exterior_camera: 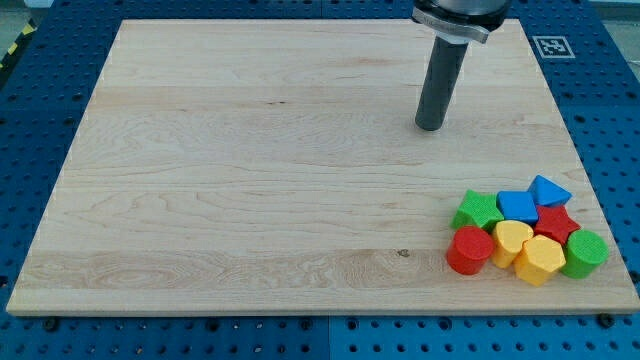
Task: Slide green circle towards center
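The green circle (585, 252) sits at the right end of a tight cluster of blocks near the board's lower right corner. It touches a yellow block (540, 260) on its left and a red star (556, 222) above it. My tip (430, 127) rests on the wooden board (250, 180) in the upper right part, well above and to the left of the cluster, touching no block.
The cluster also holds a red cylinder (469, 250), a second yellow block (512, 241), a green star (478, 211), a blue block (518, 206) and a blue triangle (549, 190). The board's right edge lies close to the green circle.
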Controlling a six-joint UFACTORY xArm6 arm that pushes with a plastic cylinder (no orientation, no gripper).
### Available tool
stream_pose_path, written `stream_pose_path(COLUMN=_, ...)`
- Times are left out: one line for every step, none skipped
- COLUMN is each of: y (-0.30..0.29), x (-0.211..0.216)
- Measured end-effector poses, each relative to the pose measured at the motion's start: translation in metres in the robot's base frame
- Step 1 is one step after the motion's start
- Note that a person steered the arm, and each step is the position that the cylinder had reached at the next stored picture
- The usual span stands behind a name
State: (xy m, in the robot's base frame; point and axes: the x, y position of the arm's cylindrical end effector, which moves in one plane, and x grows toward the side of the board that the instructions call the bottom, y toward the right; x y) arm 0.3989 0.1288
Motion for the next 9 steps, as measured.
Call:
stream_pose_path(y=-0.001, x=0.000)
stream_pose_path(y=0.008, x=0.000)
stream_pose_path(y=0.077, x=0.004)
stream_pose_path(y=0.142, x=0.029)
stream_pose_path(y=0.149, x=0.081)
stream_pose_path(y=0.149, x=0.136)
stream_pose_path(y=0.149, x=0.170)
stream_pose_path(y=0.149, x=0.172)
stream_pose_path(y=0.150, x=0.172)
